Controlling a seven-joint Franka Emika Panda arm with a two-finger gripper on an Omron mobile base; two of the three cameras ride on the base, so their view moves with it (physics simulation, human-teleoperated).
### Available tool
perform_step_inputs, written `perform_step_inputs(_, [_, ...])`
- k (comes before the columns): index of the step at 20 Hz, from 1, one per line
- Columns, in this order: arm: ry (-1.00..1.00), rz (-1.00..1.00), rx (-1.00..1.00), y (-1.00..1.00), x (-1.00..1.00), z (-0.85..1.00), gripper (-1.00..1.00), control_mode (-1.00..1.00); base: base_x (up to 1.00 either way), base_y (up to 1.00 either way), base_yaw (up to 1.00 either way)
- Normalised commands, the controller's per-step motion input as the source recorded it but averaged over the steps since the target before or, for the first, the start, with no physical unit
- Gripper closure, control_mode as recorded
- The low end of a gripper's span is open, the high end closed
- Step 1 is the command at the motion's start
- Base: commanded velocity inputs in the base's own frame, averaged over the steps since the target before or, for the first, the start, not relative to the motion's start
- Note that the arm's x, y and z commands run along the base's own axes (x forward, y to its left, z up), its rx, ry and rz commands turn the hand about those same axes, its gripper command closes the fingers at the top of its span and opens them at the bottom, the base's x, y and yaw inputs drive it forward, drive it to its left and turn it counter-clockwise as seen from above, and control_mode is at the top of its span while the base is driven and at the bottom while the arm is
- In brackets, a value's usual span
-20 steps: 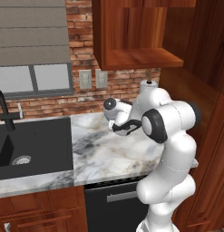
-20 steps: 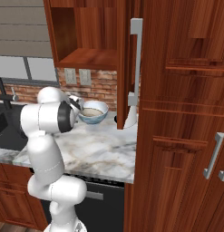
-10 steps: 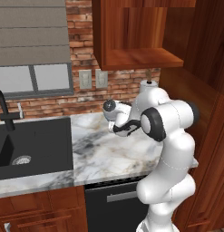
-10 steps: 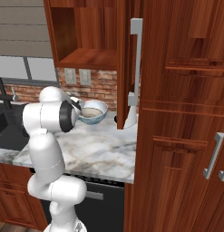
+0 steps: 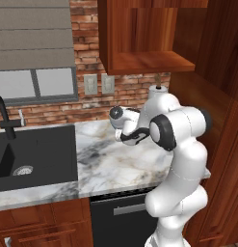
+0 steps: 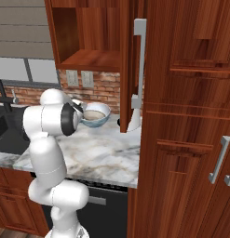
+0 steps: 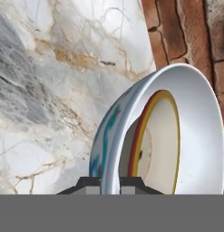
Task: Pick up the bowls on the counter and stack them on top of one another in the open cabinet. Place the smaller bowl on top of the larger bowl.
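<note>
A deep white bowl (image 7: pixel 195 131) with blue marks on its outside stands on the white marble counter (image 7: pixel 41 68) by the brick wall. My gripper (image 7: pixel 111 183) is shut on its near rim, one fingertip (image 7: pixel 88 183) outside and the other inside. Inside the bowl lies a tan round ringed in red and yellow; whether it is the second bowl I cannot tell. From the right base, the bowl (image 6: pixel 95 115) sits beside my arm on the counter (image 6: pixel 98 153). The open cabinet (image 6: pixel 88 60) hangs above it with a bare shelf (image 5: pixel 149 62).
A black sink (image 5: pixel 33 149) with a dark faucet (image 5: pixel 5 116) lies at the left of the counter (image 5: pixel 106 159). A white bottle-like object (image 6: pixel 134 118) stands by the open cabinet door (image 6: pixel 128 65). Tall wooden cabinets (image 6: pixel 186 139) close off the right.
The jaws have gone from wide open to shut on the bowl's rim. The arm and bowl have barely shifted.
</note>
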Motion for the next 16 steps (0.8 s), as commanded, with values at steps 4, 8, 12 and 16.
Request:
perform_step_inputs(4, [-0.07,0.0,0.0,0.0,-0.2,0.1,1.0,-1.0,0.0,0.0,0.0])
perform_step_inputs(8, [-0.1,-0.01,0.0,0.0,-0.35,0.23,1.0,-1.0,0.0,0.0,0.0])
perform_step_inputs(12, [-0.11,-0.02,0.0,0.0,-0.45,0.25,1.0,-1.0,0.0,0.0,0.0])
perform_step_inputs(16, [-0.07,-0.02,0.0,0.0,-0.5,0.27,1.0,-1.0,0.0,0.0,0.0])
